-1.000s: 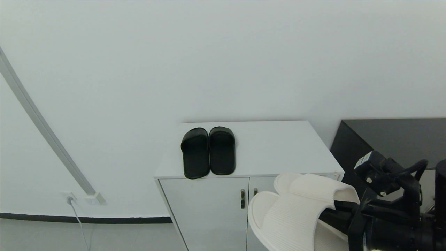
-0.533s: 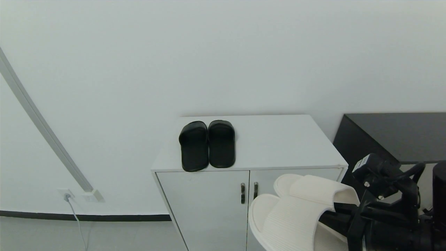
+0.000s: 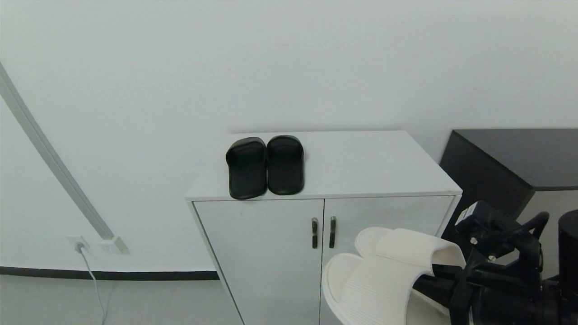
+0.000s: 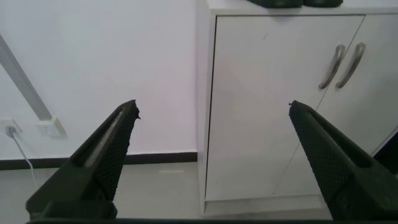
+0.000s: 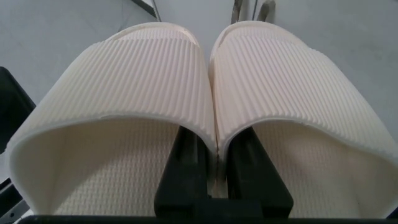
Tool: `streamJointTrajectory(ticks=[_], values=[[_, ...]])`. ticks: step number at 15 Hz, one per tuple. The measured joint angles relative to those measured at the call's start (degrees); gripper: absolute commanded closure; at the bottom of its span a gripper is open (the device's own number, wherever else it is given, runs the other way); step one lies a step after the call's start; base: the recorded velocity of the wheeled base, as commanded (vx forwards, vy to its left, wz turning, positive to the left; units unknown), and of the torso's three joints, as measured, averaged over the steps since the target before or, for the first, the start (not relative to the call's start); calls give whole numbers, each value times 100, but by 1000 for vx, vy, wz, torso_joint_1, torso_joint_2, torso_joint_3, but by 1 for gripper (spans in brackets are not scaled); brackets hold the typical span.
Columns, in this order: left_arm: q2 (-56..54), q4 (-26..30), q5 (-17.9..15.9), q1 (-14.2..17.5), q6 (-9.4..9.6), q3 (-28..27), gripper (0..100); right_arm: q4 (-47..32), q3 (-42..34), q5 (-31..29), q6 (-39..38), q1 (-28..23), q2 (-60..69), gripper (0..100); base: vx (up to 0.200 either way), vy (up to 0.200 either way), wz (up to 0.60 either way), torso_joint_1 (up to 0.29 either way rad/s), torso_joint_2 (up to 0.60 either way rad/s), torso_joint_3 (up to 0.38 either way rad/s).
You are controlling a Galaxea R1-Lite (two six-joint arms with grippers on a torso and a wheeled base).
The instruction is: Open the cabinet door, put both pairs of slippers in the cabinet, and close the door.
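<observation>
A white cabinet (image 3: 384,162) stands against the wall with both doors shut, its two dark handles (image 3: 323,232) side by side at the middle. A black pair of slippers (image 3: 265,166) lies on its top near the left front edge. My right gripper (image 5: 214,177) is shut on the white pair of slippers (image 3: 388,271), pinching their touching inner walls, low in front of the right door. My left gripper (image 4: 212,107) is open with nothing between its fingers, facing the left door (image 4: 267,106) from a distance.
A black table (image 3: 519,153) stands just right of the cabinet. On the wall at lower left are a socket with a hanging cable (image 3: 80,247) and a slanted grey conduit (image 3: 49,158). Grey floor lies left of the cabinet.
The head view has shifted, so the cabinet sits higher in the picture and more of its doors shows. The white slippers in my right gripper are now below the cabinet's top edge.
</observation>
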State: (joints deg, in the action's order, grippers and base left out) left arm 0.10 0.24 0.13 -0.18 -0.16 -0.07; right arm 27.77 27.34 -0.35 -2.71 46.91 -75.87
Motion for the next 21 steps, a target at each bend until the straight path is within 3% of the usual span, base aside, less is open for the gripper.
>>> streamJointTrajectory(ticks=[11,21], values=[[-2,0,2,0,0,-2,0,9,-26,-9,6,0,-54,100,0,0,0,-183,512,318],[0,5,-13,0,59,0,0,34,-91,-9,123,0,-48,100,0,0,0,-97,459,355]])
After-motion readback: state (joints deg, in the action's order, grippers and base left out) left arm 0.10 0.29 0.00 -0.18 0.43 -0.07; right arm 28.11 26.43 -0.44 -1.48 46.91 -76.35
